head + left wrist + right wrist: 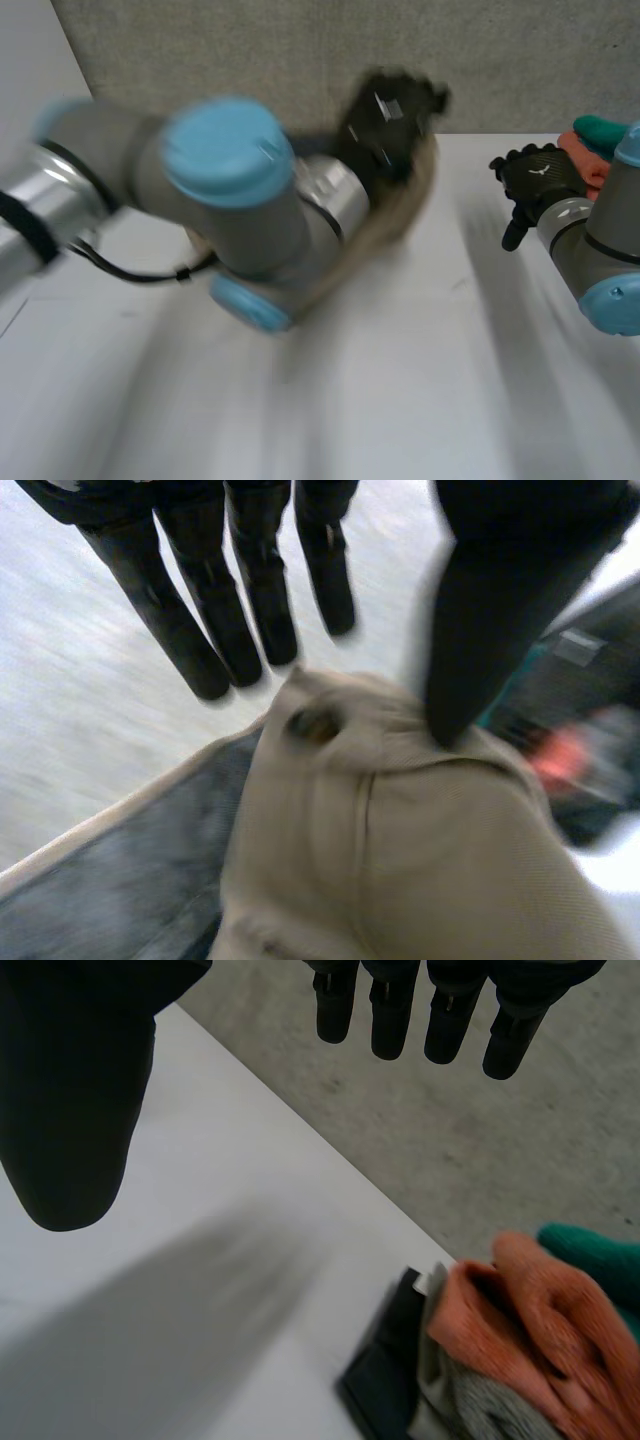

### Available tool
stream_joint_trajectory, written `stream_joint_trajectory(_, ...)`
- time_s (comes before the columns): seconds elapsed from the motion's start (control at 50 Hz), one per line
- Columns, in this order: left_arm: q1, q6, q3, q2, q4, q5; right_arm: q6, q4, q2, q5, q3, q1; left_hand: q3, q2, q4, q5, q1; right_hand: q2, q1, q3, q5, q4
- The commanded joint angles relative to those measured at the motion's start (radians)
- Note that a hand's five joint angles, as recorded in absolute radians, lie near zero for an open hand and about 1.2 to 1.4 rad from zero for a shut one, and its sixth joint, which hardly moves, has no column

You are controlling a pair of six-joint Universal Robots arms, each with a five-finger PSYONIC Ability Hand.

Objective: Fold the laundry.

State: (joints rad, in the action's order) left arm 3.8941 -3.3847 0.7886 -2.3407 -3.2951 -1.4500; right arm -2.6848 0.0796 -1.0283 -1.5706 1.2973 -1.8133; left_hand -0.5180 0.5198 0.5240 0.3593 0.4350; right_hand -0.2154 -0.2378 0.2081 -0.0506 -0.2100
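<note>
A beige garment [398, 215] with a grey inner side [120, 875] trails in an arc from my left hand [388, 112] down behind the left arm. That hand is raised near the table's far edge. Its fingers [215, 630] are straight and spread, clear of the beige garment [400, 840], while its thumb [490, 630] rests with its tip on a bunched fold. My right hand [535, 180] hovers over the table at the right, its fingers [420, 1010] straight and its thumb [70, 1110] apart, holding nothing.
A pile of laundry [592, 152] lies at the table's far right corner: an orange cloth [520, 1310], a green one [590, 1250], a grey one [480, 1400] and a dark piece [385, 1370]. The grey floor [480, 1150] lies beyond the table's edge. My left arm [220, 190] crosses the table's middle.
</note>
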Motion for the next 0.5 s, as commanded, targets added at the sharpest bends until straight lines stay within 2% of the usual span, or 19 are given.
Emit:
stream_joint_trajectory(0.02, -0.029, -0.042, 0.006, -0.028, 0.111, -0.049, -0.001, -0.023, 0.016, 0.001, -0.015, 0.022, 0.275, -0.277, -0.281, -0.291, -0.192, 0.041, 0.063, -0.034, 0.051, 0.036)
stream_joint_trajectory(0.2, 0.086, -0.022, 0.171, 0.285, 0.112, -0.148, 0.005, -0.102, -0.033, 0.043, -0.039, -0.021, 0.343, -0.345, -0.349, -0.359, -0.26, 0.041, 0.063, -0.034, 0.051, 0.036)
stream_joint_trajectory(0.3, 0.209, -0.025, 0.279, 0.435, 0.115, -0.145, 0.019, -0.281, -0.084, 0.043, -0.096, -0.112, 0.343, -0.345, -0.349, -0.359, -0.26, 0.041, 0.063, -0.034, 0.051, 0.036)
stream_joint_trajectory(0.42, 0.362, -0.067, 0.363, 0.454, 0.172, -0.118, -0.042, -0.518, -0.075, -0.011, -0.171, -0.25, 0.343, -0.345, -0.349, -0.359, -0.26, 0.041, 0.063, -0.034, 0.051, 0.036)
stream_joint_trajectory(0.44, 0.413, -0.096, 0.38, 0.445, 0.181, -0.103, -0.096, -0.567, -0.058, -0.029, -0.19, -0.294, 0.343, -0.345, -0.349, -0.359, -0.26, 0.041, 0.063, -0.034, 0.051, 0.036)
stream_joint_trajectory(0.5, 0.47, -0.145, 0.397, 0.416, 0.192, -0.069, -0.194, -0.607, -0.027, -0.048, -0.21, -0.356, 0.343, -0.345, -0.349, -0.359, -0.26, 0.041, 0.063, -0.034, 0.051, 0.036)
